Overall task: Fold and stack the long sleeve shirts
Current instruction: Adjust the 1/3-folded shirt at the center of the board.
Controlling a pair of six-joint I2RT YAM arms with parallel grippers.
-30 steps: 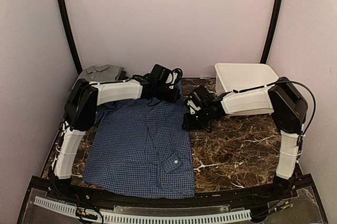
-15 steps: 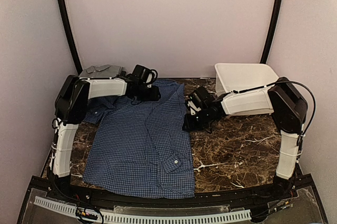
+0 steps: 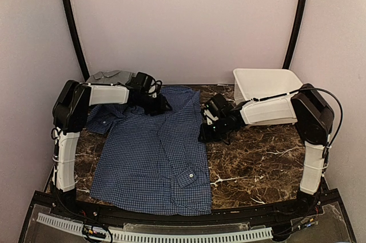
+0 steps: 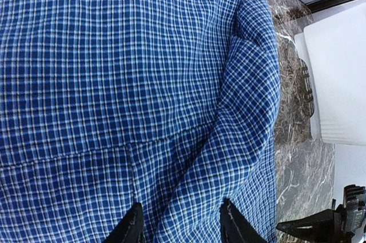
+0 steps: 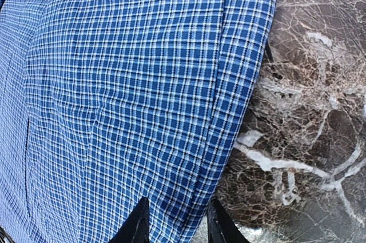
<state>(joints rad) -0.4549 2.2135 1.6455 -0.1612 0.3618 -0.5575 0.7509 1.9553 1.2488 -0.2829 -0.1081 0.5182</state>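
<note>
The blue checked shirt [image 3: 154, 151] lies spread flat on the marble table, collar end towards the back. The grey shirt [image 3: 108, 76] lies folded at the back left corner. My left gripper [image 3: 162, 106] is low over the blue shirt's upper part. In the left wrist view it [image 4: 183, 226] is open, fingertips apart over a raised ridge of blue cloth [image 4: 240, 111]. My right gripper [image 3: 203, 135] is at the shirt's right edge. In the right wrist view it [image 5: 174, 220] is open, fingertips either side of the edge [image 5: 240, 83].
A white plastic tub [image 3: 266, 83] stands at the back right behind the right arm. Bare dark marble [image 3: 257, 163] lies right of the shirt. Pale walls close in the back and both sides.
My left gripper has moved left across the shirt's upper part, uncovering the cloth near the collar. The right arm and the shirt have not visibly moved.
</note>
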